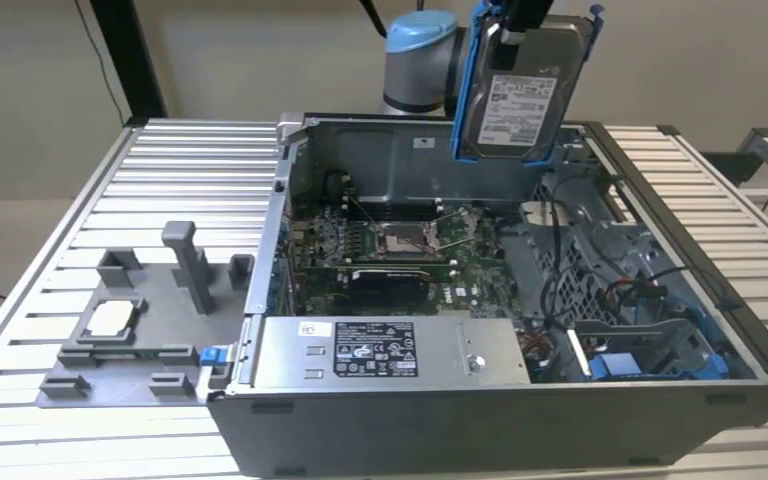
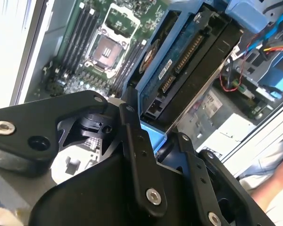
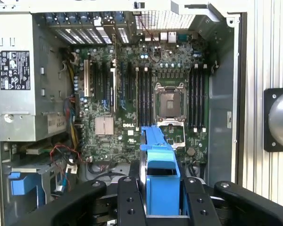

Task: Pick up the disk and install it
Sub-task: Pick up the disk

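the disk (image 1: 524,95) is being held upright above the open computer case (image 1: 491,430), the jaws of the gripper (image 3: 159,188) clamped on its blue bracket; pickup done, installation not yet.

Looks like a robotics lab. Holds a ribbed aluminium slat worktable (image 1: 184,170) bearing an opened grey metal computer tower (image 1: 491,430).

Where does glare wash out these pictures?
In the second wrist view the table beside the computer case burns out white; in the first wrist view its slats glare pale; in the exterior view light falls evenly on the disk.
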Action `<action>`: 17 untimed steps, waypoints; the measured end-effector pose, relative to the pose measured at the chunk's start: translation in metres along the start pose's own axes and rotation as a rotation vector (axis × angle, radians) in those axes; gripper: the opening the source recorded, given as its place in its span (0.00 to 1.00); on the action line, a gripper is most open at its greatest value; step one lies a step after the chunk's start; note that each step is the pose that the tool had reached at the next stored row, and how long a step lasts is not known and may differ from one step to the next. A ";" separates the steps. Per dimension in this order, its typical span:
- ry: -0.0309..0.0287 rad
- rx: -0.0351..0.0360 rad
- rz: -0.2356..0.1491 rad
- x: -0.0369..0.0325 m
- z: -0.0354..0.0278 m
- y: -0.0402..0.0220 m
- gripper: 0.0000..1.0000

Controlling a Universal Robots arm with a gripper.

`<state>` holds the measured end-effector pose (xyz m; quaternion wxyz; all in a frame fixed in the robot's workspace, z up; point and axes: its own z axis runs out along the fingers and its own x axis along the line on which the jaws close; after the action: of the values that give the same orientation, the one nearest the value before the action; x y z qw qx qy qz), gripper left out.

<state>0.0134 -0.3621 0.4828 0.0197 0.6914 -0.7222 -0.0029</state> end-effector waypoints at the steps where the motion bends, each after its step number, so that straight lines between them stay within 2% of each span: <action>1: -0.0001 0.0000 0.000 -0.0001 -0.0001 -0.0032 0.00; 17: 0.0000 0.0000 0.000 -0.0021 -0.0016 -0.0504 0.00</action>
<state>0.0638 -0.3621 0.4828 0.0197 0.6914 -0.7222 -0.0029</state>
